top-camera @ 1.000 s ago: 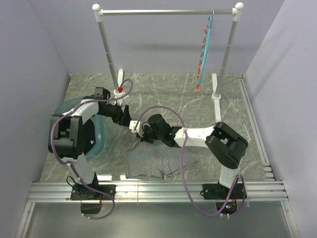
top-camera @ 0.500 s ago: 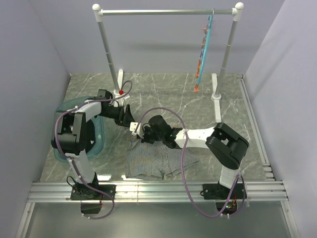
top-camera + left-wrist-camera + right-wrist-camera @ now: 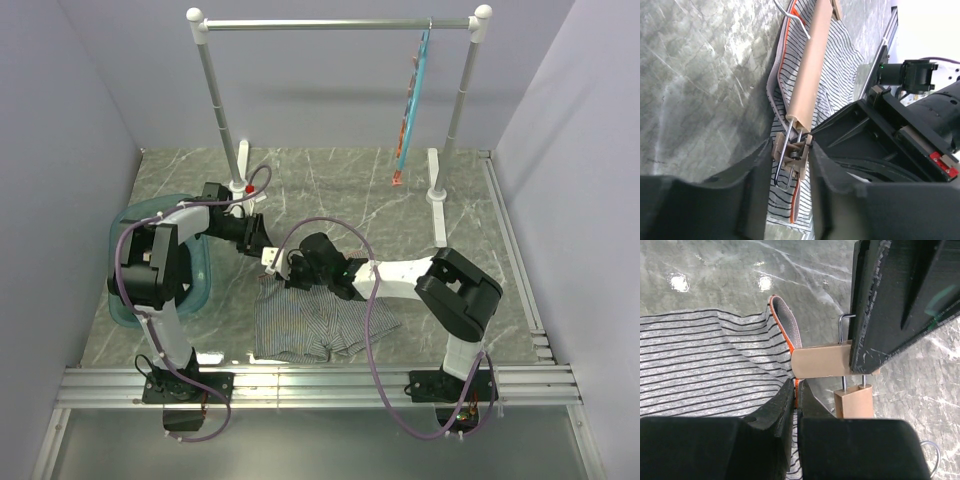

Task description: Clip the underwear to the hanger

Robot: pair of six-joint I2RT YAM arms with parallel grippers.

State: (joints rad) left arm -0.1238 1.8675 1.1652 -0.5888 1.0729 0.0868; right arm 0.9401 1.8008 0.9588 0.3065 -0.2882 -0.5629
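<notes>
While my left gripper (image 3: 790,150) reaches in over the table (image 3: 340,190), its jaws stand partly closed around the clip (image 3: 792,159) at the near end of the hanger (image 3: 807,65), the pads touching the clip's two sides. From that clip the wooden bar runs toward one o'clock in the left wrist view, lying on the underwear (image 3: 315,322). My right gripper (image 3: 796,387) is all but closed, pinching the orange-edged waistband (image 3: 782,320) just at six o'clock of the bar's end. Seen from above, the underwear spreads flat toward six o'clock from both grippers. A blue hanger (image 3: 410,100) hangs on the rack (image 3: 330,23) at one o'clock; a basket (image 3: 130,210) sits at nine.
</notes>
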